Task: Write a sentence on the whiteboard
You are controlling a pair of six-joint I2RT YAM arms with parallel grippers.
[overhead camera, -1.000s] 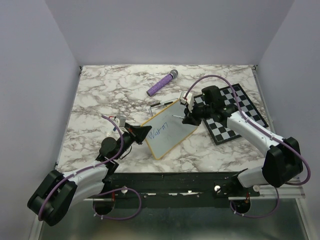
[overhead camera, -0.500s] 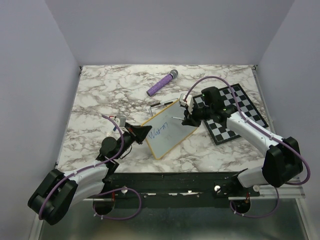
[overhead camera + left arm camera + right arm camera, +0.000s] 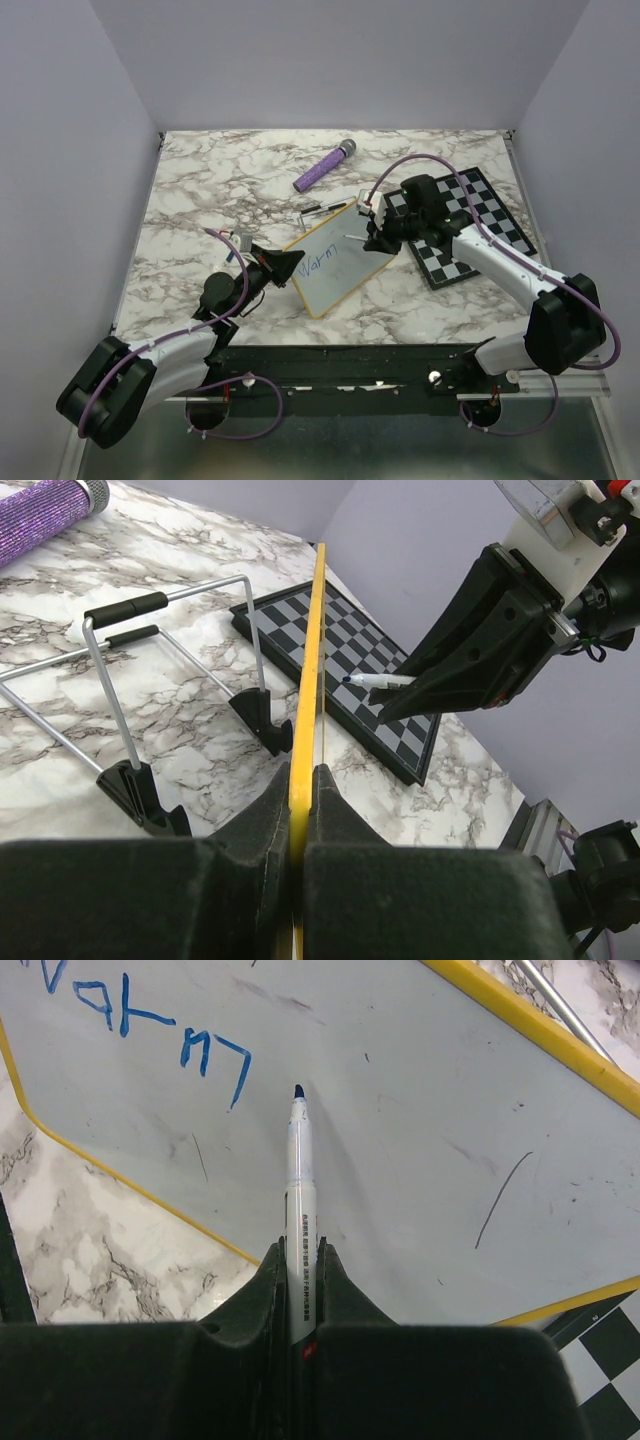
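Note:
The whiteboard [image 3: 340,255] with its yellow frame stands tilted at mid-table. The sentence [image 3: 318,267] reads "Warm" in blue. My left gripper [image 3: 288,263] is shut on the board's left edge; in the left wrist view the jaws [image 3: 302,772] pinch the yellow frame [image 3: 311,650]. My right gripper [image 3: 373,237] is shut on a white marker [image 3: 300,1180]. Its blue tip points at the bare board [image 3: 430,1100], just right of the last letter of the writing [image 3: 130,1015]. I cannot tell whether the tip touches the board.
A purple glitter microphone [image 3: 324,167] lies at the back. A black-and-white chessboard [image 3: 470,225] lies under my right arm, right of the whiteboard. The board's wire stand [image 3: 150,650] with black feet sits behind it.
My right gripper with the marker has shifted slightly toward the front of the table. The writing still reads "Warm". The left arm has not moved.

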